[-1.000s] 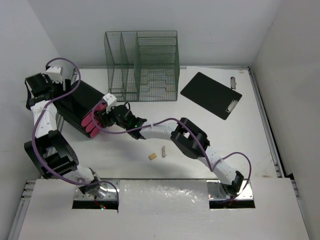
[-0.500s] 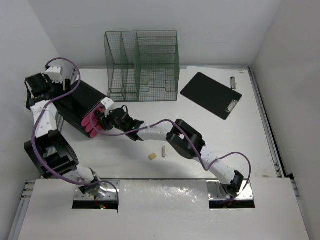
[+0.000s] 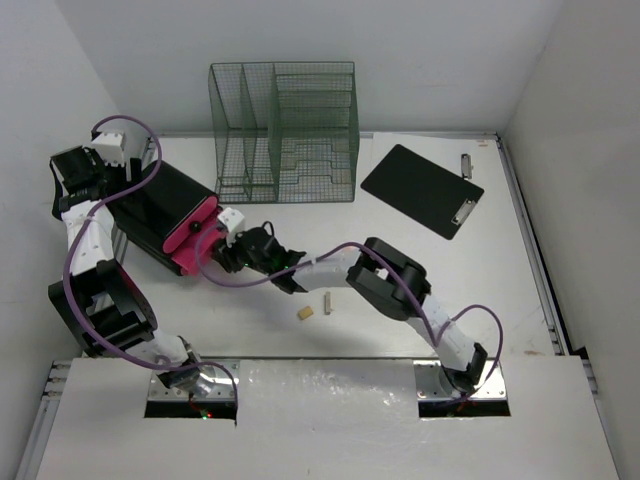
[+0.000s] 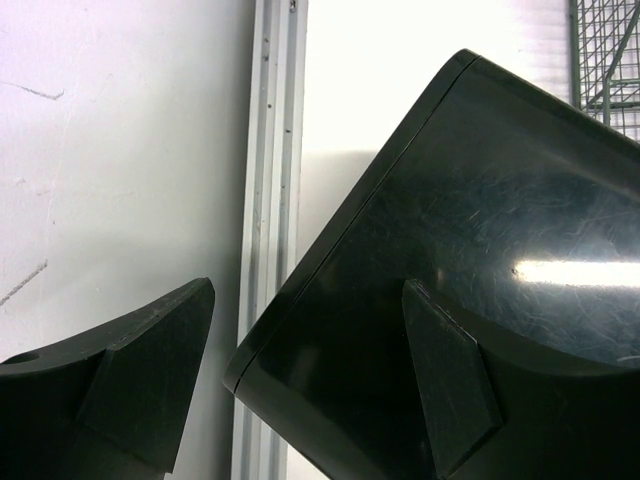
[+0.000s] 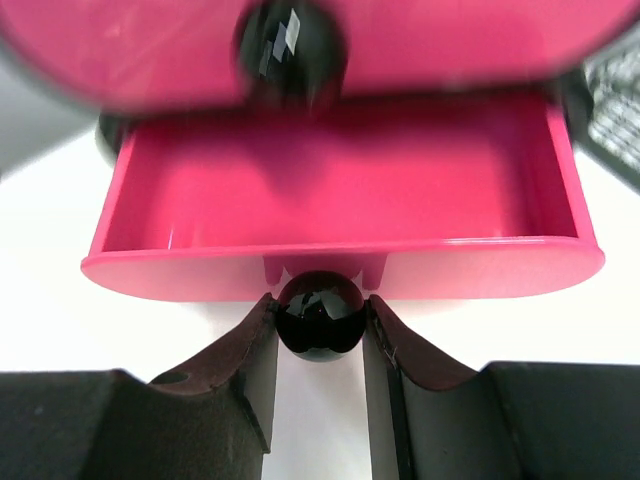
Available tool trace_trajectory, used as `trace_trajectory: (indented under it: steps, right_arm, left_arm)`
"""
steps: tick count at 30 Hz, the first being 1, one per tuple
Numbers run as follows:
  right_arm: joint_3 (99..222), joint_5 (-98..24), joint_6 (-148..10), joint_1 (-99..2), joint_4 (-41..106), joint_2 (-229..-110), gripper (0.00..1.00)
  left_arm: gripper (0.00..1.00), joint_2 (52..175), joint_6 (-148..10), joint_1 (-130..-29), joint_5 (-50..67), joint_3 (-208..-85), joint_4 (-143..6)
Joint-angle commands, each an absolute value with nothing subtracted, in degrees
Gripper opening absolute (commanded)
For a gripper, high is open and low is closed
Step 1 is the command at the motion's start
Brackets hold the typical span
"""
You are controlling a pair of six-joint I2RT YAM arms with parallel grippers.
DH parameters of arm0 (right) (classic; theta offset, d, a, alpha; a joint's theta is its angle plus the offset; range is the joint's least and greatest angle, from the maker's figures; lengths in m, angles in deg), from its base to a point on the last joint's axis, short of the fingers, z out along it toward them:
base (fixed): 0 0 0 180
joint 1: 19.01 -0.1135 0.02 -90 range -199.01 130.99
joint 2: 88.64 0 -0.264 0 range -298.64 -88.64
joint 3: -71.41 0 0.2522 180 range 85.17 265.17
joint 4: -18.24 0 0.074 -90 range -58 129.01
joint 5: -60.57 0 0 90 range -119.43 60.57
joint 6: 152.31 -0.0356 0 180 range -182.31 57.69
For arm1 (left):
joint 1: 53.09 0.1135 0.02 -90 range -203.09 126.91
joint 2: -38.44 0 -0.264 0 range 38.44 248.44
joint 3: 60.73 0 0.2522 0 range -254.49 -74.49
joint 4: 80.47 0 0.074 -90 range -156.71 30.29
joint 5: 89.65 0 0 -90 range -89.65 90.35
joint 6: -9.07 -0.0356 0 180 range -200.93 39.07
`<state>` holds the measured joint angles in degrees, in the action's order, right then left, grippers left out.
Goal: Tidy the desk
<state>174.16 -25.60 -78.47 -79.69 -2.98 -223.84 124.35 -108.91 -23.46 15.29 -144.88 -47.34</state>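
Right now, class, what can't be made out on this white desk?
- Top view: two small tan pieces on the white desk, too small to identify.
- Right wrist view: upper pink drawer front, blurred, cut by the top edge.
- Left wrist view: glossy black box, cut by frame edges.

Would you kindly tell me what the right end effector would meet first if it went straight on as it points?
The right end effector grips the black knob; straight on, it would probably press the pink drawer front behind it.
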Motion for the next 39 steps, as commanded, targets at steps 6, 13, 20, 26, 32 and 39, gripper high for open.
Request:
trace_trajectory:
  steps: [6, 13, 20, 26, 32, 39]
  right_arm:
    - [154.4, -25.8, -72.6, -81.3, -10.4, -210.6, 0.01]
    - [151.5, -28.8, -69.3, -81.3, -6.4, -206.1, 0.67]
    - [144.8, -28.8, -65.1, -80.2, 0.9, -194.3, 0.93]
    - [138.1, -29.1, -67.8, -75.3, 7.4, -183.9, 0.95]
    - [131.8, -22.7, -77.1, -64.6, 15.5, -172.3, 0.94]
    - [128.2, -12.8, -82.4, -53.3, 28.7, -161.9, 0.94]
  left_arm:
    - [0.75, 127.4, -110.7, -23.6, 12.3, -143.0, -39.5]
    - [0.75, 127.1, -110.4, -23.6, 12.0, -143.9, -38.3]
    - [0.75, 125.5, -110.1, -23.6, 13.1, -147.0, -36.2]
    - [0.75, 121.0, -109.5, -24.4, 18.7, -151.7, -33.8]
    - [0.74, 114.8, -108.2, -36.4, 18.8, -156.7, -30.2]
    - [0.75, 115.9, -109.3, -73.1, 12.7, -157.5, -20.9]
